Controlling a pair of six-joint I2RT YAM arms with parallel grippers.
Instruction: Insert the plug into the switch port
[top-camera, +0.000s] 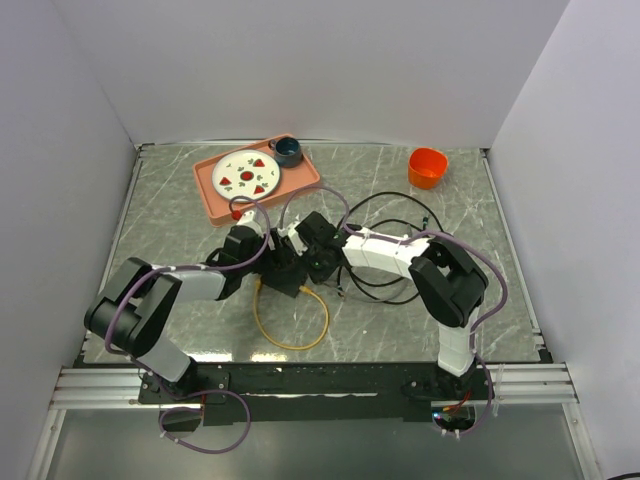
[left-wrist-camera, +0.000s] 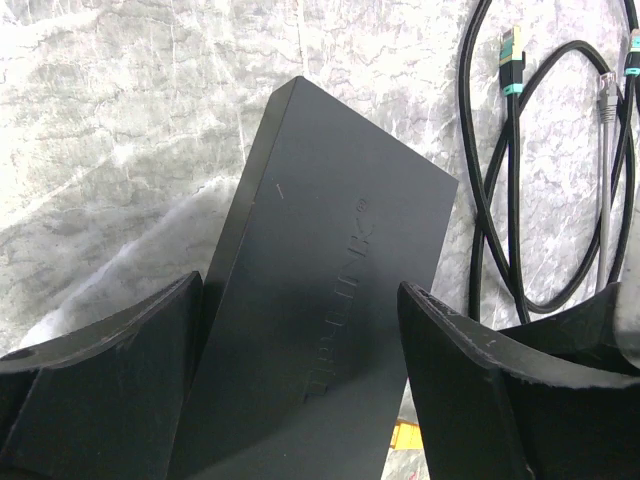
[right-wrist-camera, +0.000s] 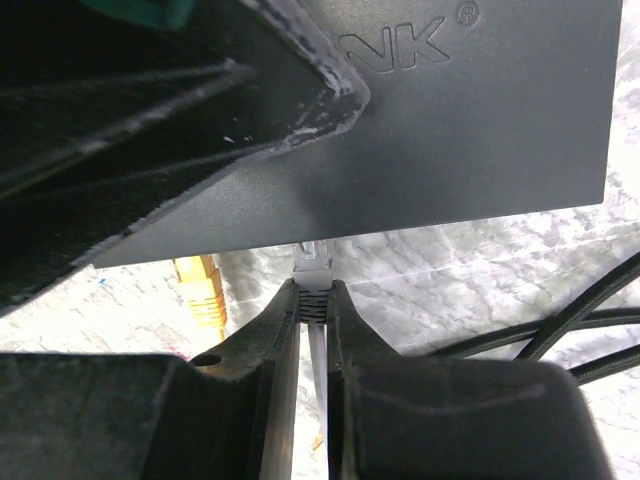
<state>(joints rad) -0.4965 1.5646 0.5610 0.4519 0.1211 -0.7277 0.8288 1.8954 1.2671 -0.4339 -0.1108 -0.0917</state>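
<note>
The switch (left-wrist-camera: 320, 290) is a flat black box lying on the marble table, and it also shows in the right wrist view (right-wrist-camera: 470, 110). My left gripper (left-wrist-camera: 300, 285) straddles it, with the jaws set wide against its two long sides. My right gripper (right-wrist-camera: 313, 290) is shut on a clear grey plug (right-wrist-camera: 313, 262). The plug's tip is at the switch's near edge, where the sockets are hidden under the rim. In the top view both grippers, left (top-camera: 266, 257) and right (top-camera: 313, 258), meet at the switch (top-camera: 288, 278) in mid table.
A yellow plug (right-wrist-camera: 200, 290) sits at the switch edge just left of my plug, and its yellow cable (top-camera: 290, 325) loops toward me. Black cables (left-wrist-camera: 510, 200) lie right of the switch. A pink tray (top-camera: 215, 195) with a plate and an orange cup (top-camera: 427, 167) stand at the back.
</note>
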